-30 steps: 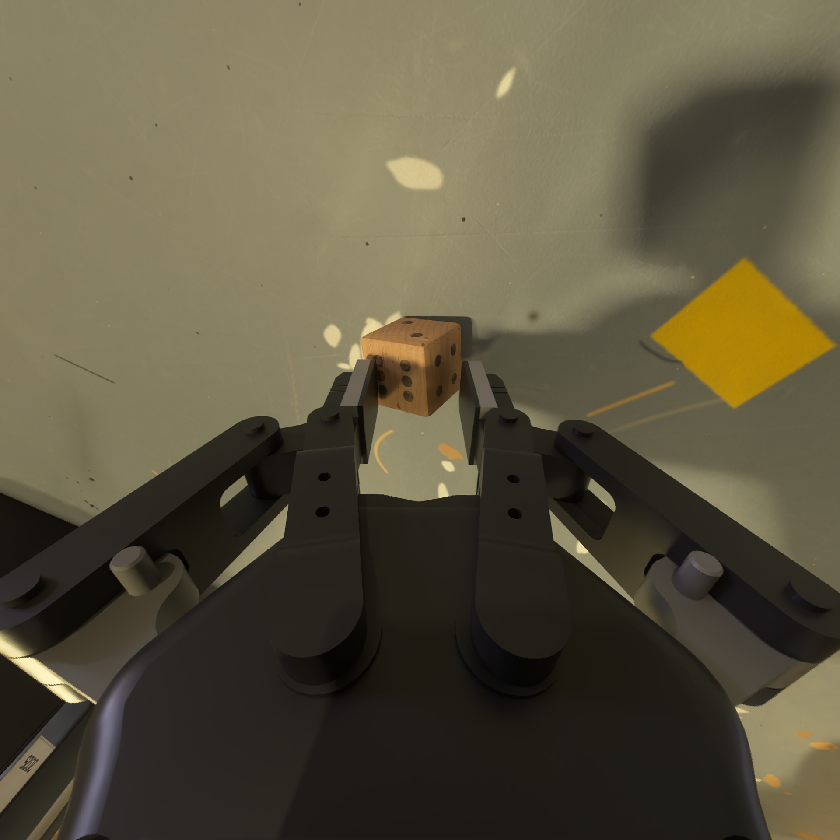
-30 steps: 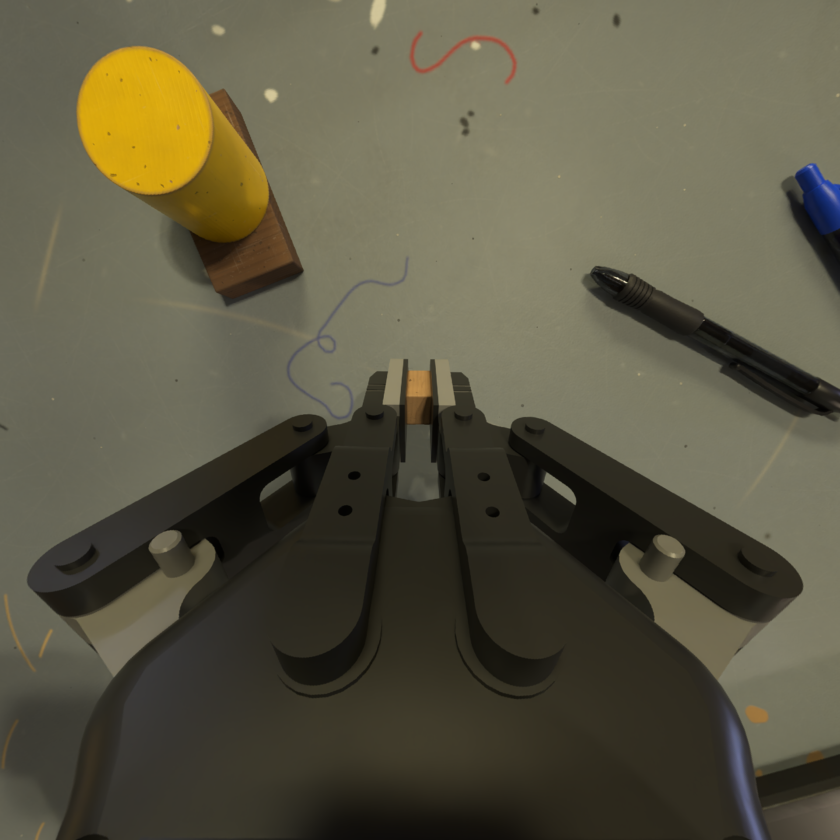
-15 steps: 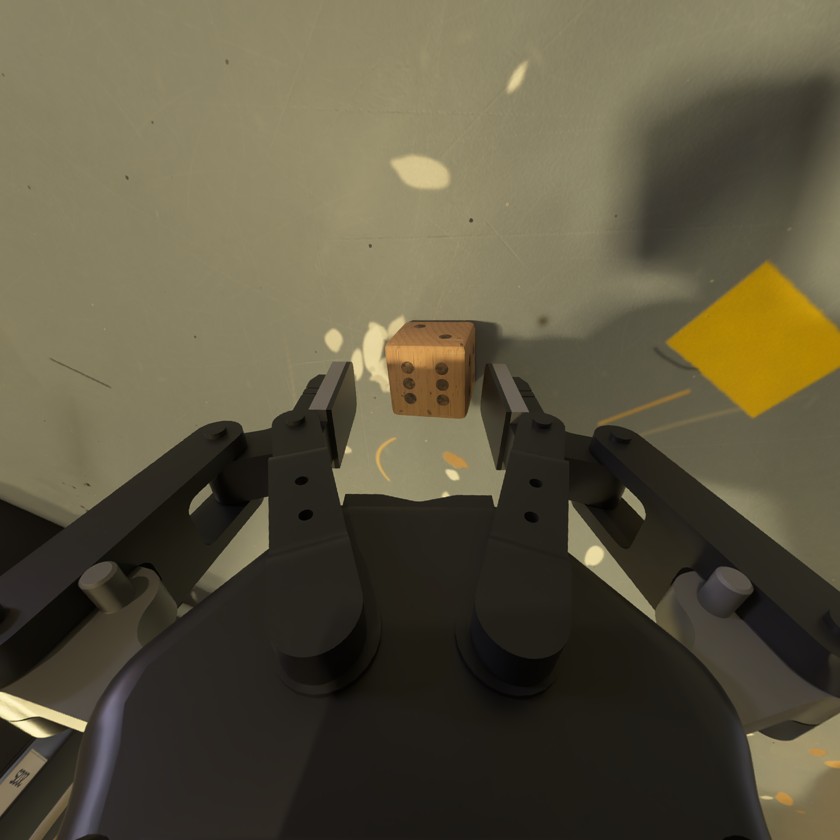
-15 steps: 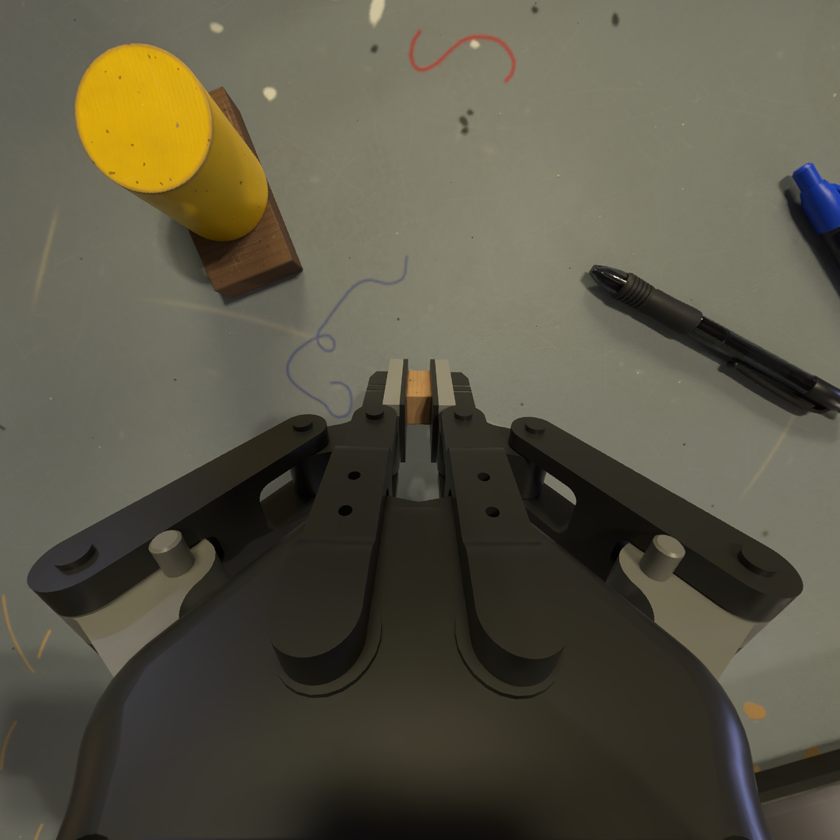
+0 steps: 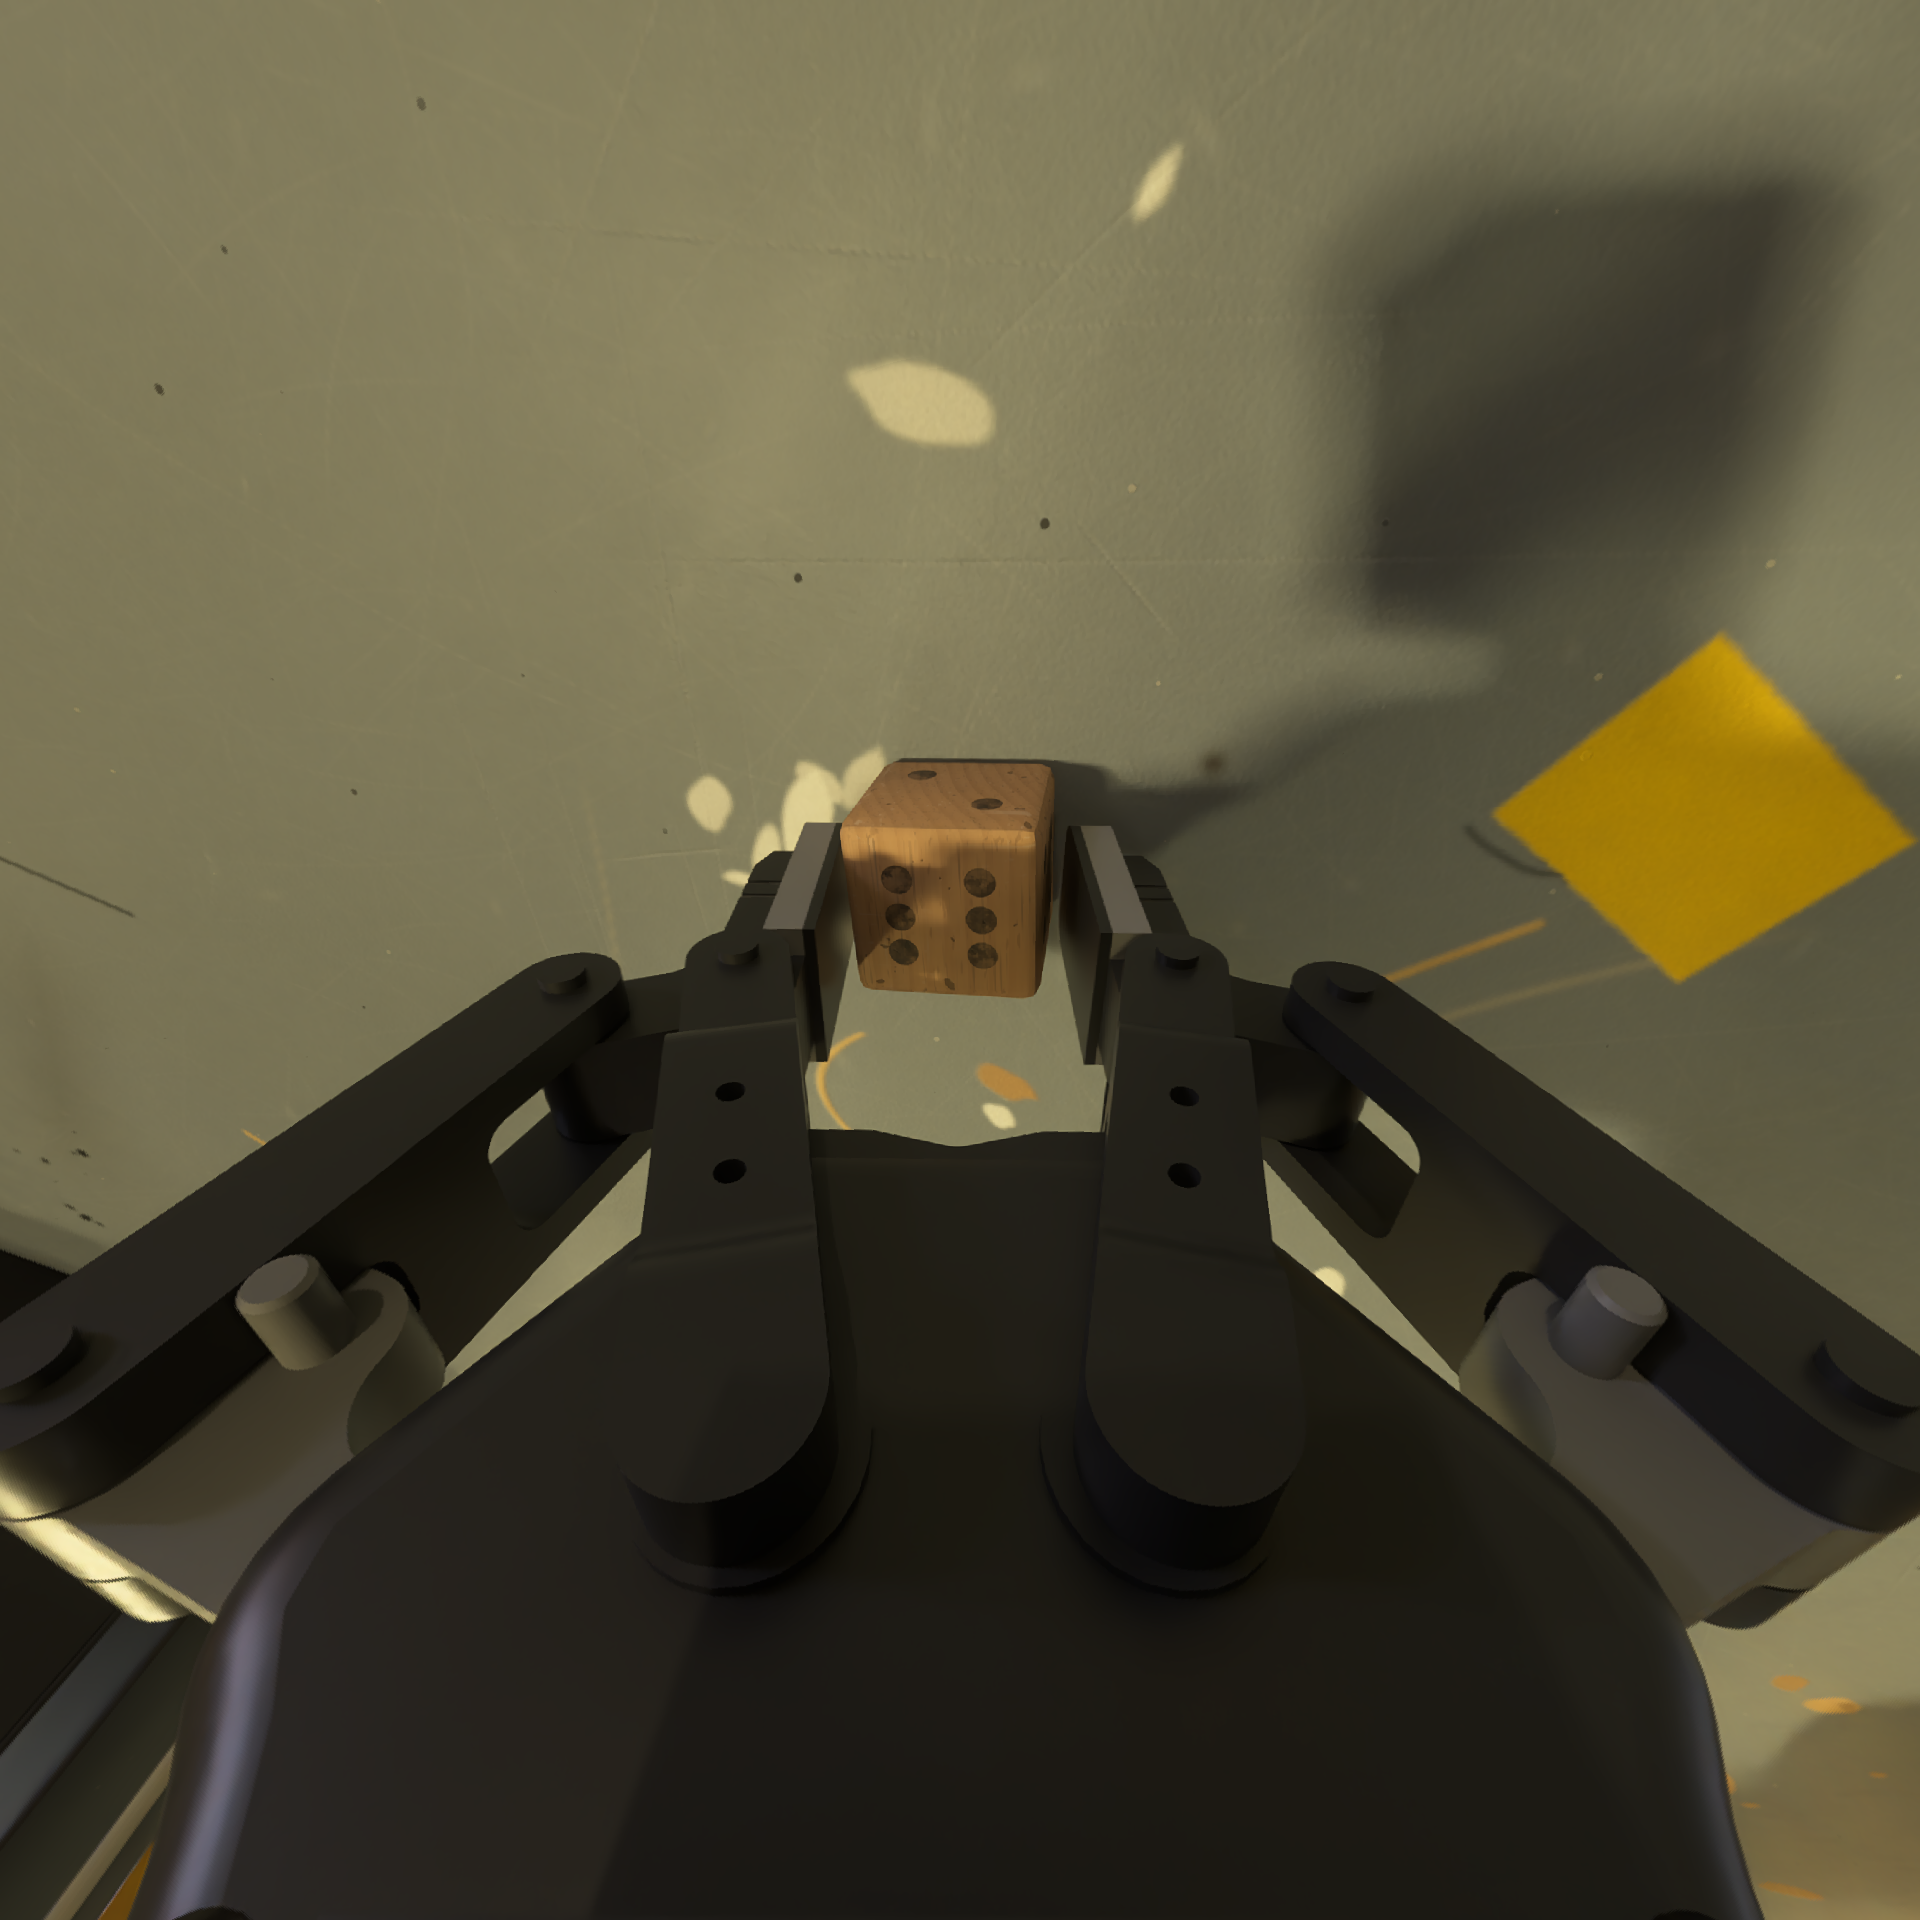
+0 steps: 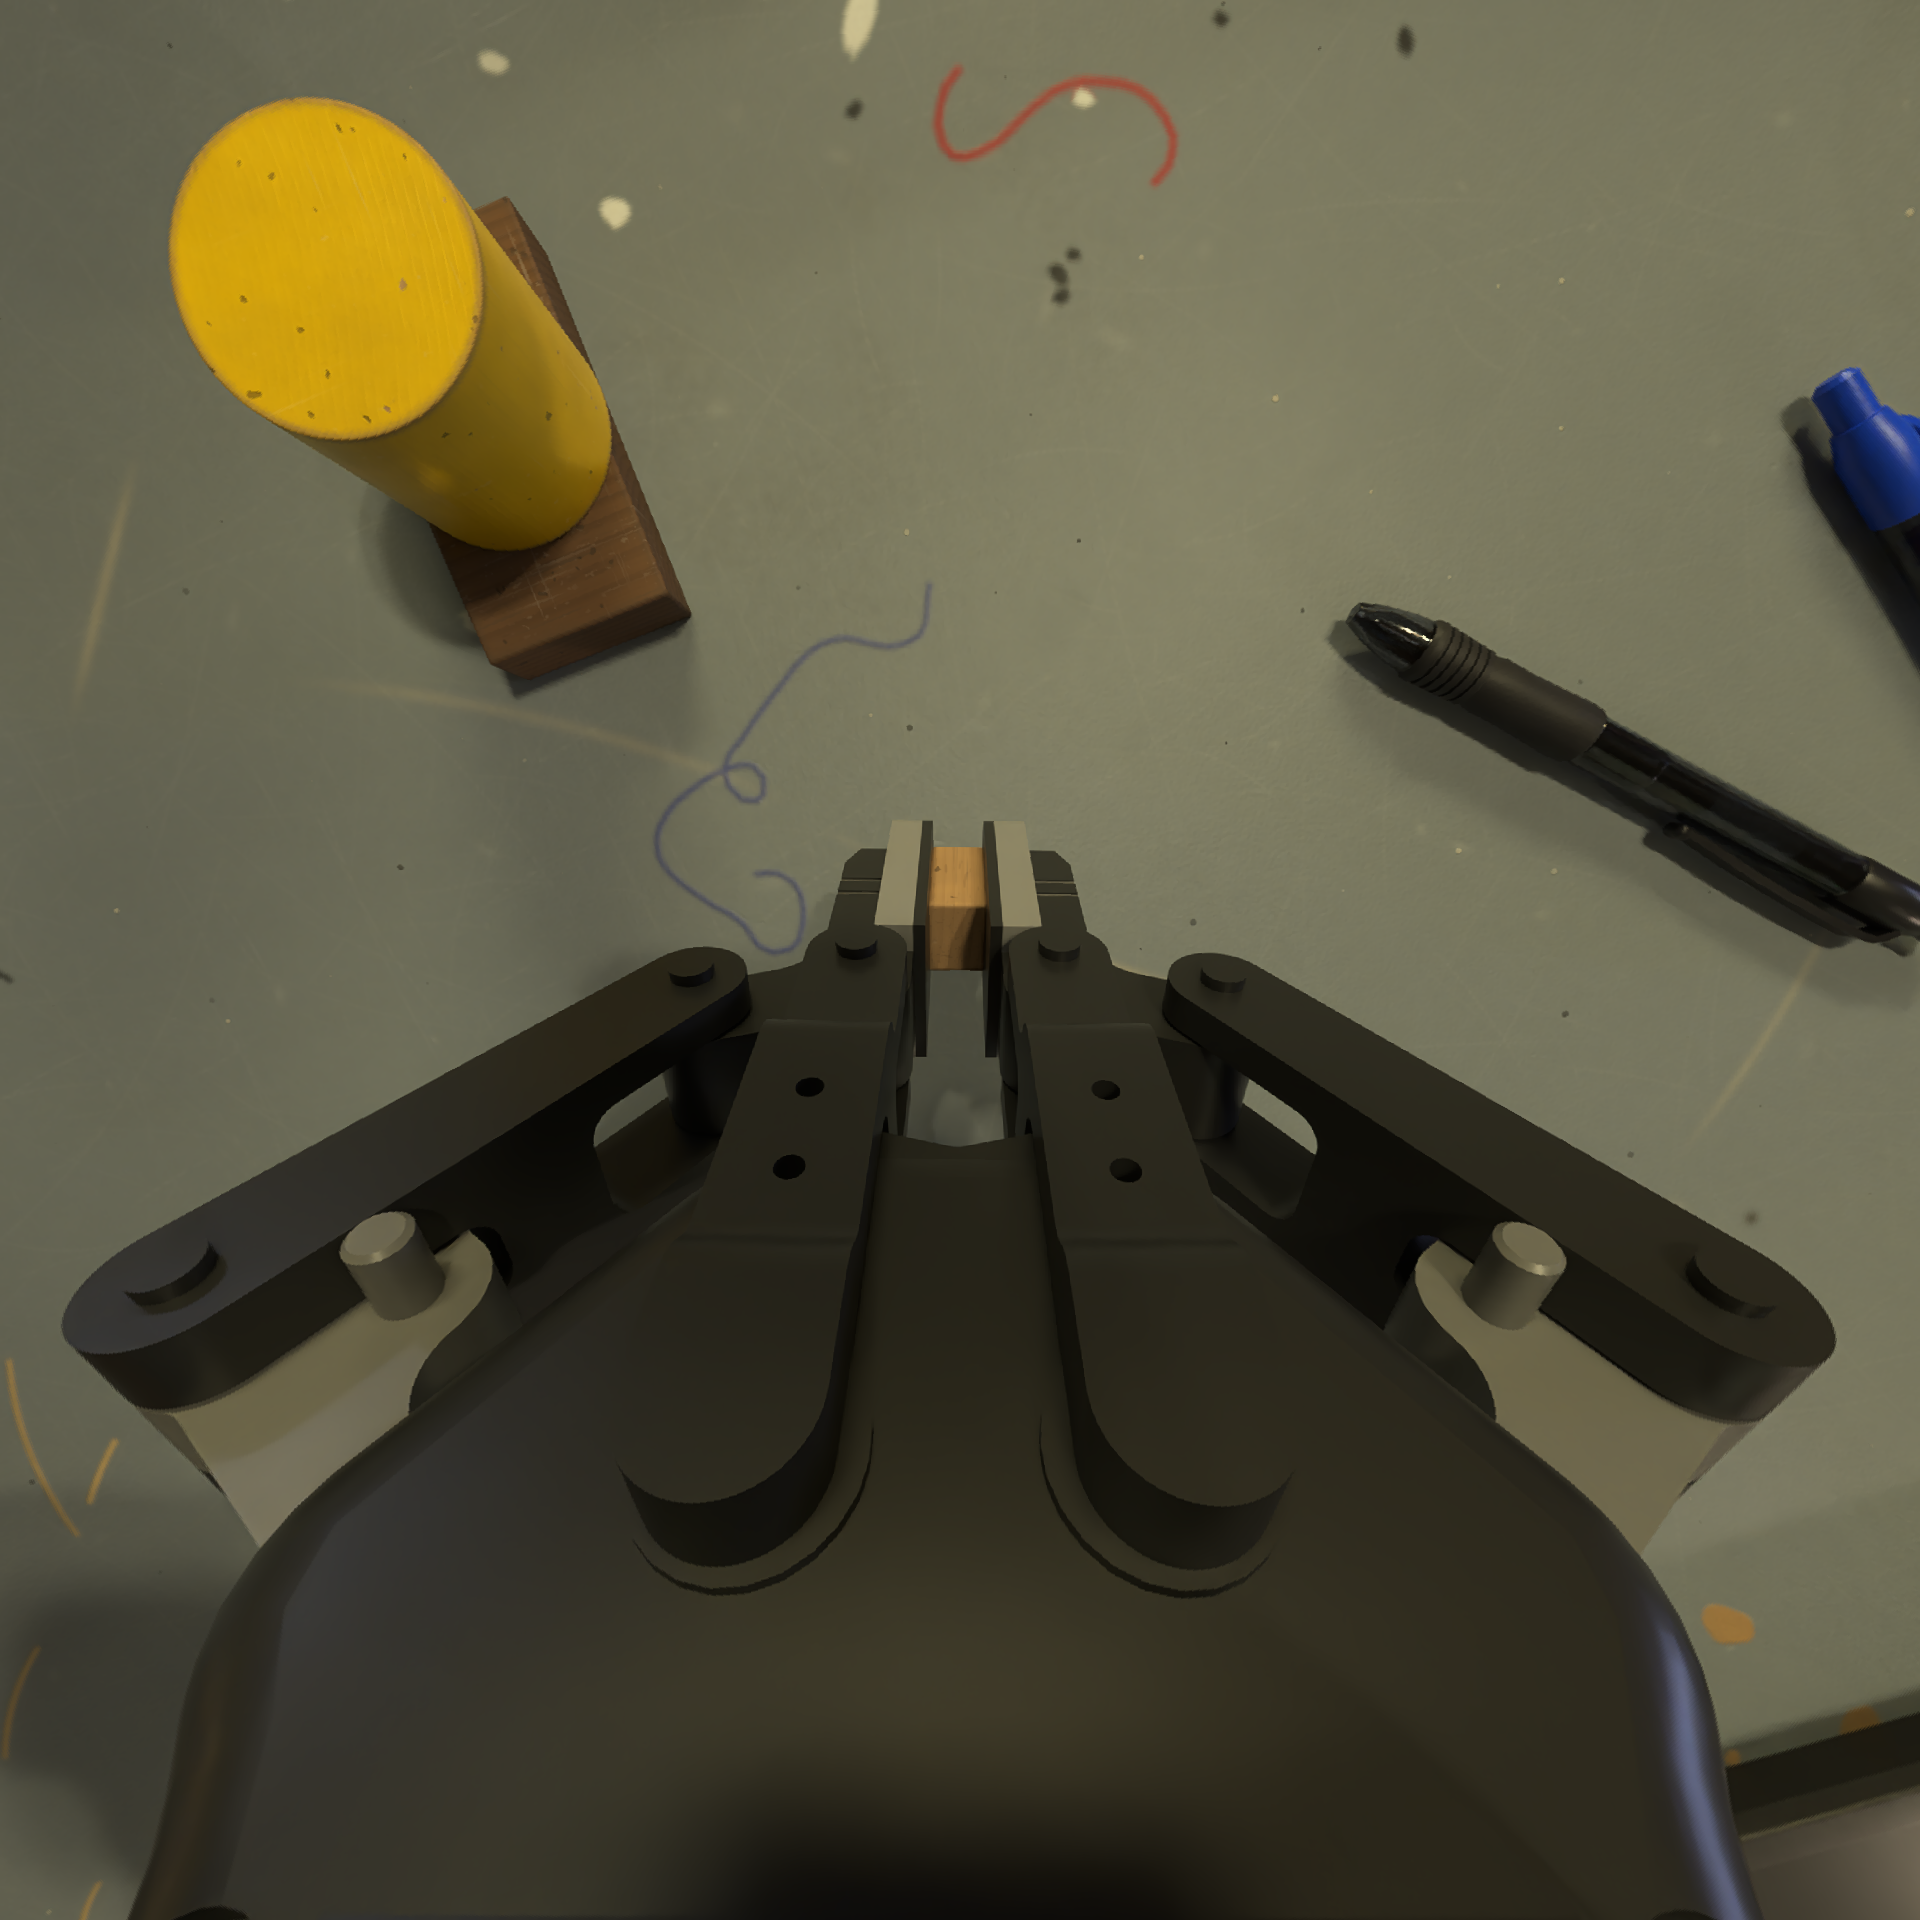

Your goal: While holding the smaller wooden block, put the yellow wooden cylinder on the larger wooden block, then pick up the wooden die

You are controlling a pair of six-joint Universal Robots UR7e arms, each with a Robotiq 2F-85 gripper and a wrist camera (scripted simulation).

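The wooden die (image 5: pixel 945 883) sits on the grey table between the fingers of my left gripper (image 5: pixel 951 894). The jaws are open and stand close on both sides of it; the left pad (image 5: pixel 800 883) looks to touch it, and a thin gap shows at the right pad (image 5: pixel 1107 883). My right gripper (image 6: pixel 956 873) is shut on the smaller wooden block (image 6: pixel 956 904) and holds it above the table. The yellow wooden cylinder (image 6: pixel 384 322) stands upright on the larger dark brown block (image 6: pixel 582 592) at the upper left of the right wrist view.
A black pen (image 6: pixel 1621 769) and a blue marker (image 6: pixel 1870 457) lie on the table to the right. A flat yellow square (image 5: pixel 1704 810) marks the table right of the die. The table's edge shows at the lower left (image 5: pixel 62 1704).
My left jaws opened wide around the die, then narrowed onto it. The die turned from skewed to square between the pads. The right gripper and its block have not moved.
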